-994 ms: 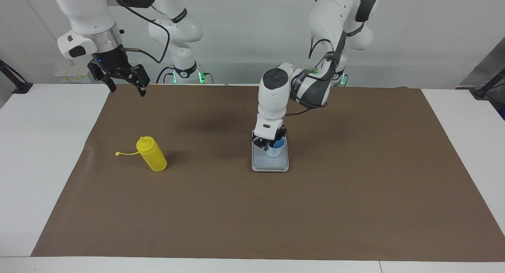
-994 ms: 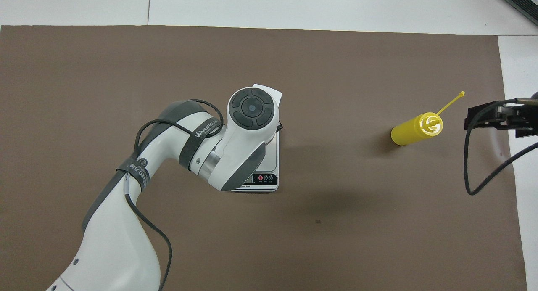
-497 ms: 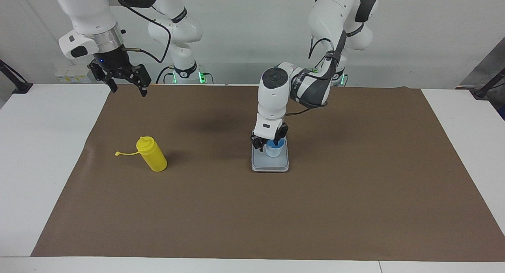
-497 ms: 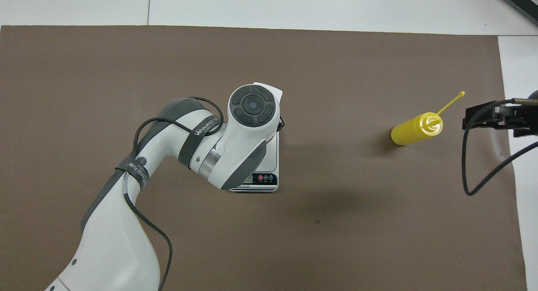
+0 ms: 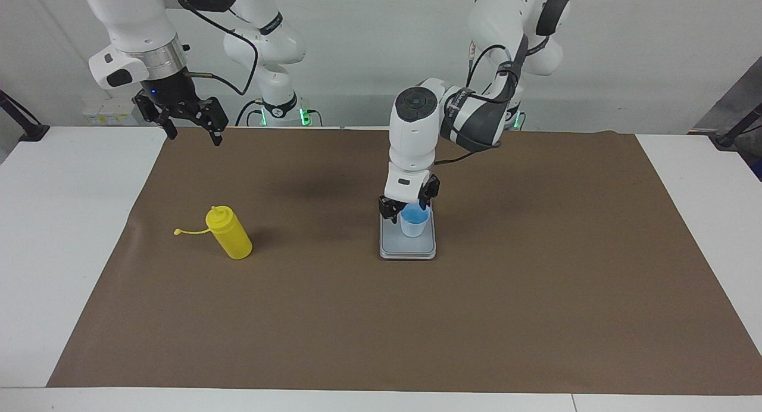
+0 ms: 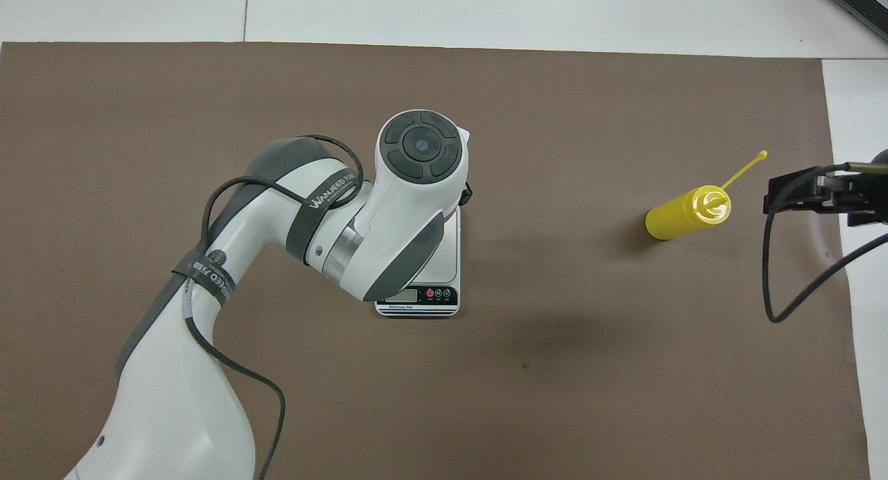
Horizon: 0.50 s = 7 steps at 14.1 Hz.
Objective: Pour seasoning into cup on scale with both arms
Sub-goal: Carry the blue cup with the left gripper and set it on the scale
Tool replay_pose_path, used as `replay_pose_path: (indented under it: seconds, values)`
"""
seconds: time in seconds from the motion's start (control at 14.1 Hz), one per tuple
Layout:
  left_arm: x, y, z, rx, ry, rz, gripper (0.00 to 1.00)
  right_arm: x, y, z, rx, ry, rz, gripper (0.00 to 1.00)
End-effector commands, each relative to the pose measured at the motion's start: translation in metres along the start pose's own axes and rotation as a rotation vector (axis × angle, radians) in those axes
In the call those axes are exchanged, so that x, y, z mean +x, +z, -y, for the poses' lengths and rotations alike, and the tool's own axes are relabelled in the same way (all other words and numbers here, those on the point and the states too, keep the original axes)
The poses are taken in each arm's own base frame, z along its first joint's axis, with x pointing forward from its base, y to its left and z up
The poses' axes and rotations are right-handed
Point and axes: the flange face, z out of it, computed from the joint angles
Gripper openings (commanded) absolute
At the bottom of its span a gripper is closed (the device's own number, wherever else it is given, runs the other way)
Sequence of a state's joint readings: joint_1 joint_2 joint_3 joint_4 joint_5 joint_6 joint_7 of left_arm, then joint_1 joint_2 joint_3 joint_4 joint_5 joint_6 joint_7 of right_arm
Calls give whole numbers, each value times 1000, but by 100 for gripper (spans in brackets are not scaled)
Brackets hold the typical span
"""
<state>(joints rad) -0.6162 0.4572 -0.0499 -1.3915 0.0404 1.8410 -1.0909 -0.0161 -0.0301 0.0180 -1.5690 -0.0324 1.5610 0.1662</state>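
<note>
Left claw [image 5: 408, 208] above cup [image 5: 414, 222] | brown mat [image 5: 381, 317] | white wall [image 5: 643, 49]

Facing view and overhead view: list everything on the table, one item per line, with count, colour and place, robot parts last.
cup: one, light blue, upright on the scale, under the left hand.
scale: one, silver-grey, mid-table on the mat, display strip toward the robots.
seasoning bottle: one, yellow, standing on the mat toward the right arm's end, cap strap sticking out sideways.
mat: one, brown, covering most of the white table.
left hand: one, black, open, just above the cup's rim.
right hand: one, black, open, raised over the mat's side near the bottle; this arm waits.
</note>
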Motion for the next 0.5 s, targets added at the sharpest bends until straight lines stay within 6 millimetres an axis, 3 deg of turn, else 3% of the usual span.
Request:
replay_pose_path:
  seconds: [0.0,0.28,0.43]
  values:
    - [21,-46,33,18,-32,-5,93,-4,-3,-1,11,-11,-2,100]
    - [60,-81,88,72,67,32,99,-4,-3,-1,13,-14,-2,100]
    - [90,-102,127,61,108,38,99,-4,-3,-1,13,-23,-2,100]
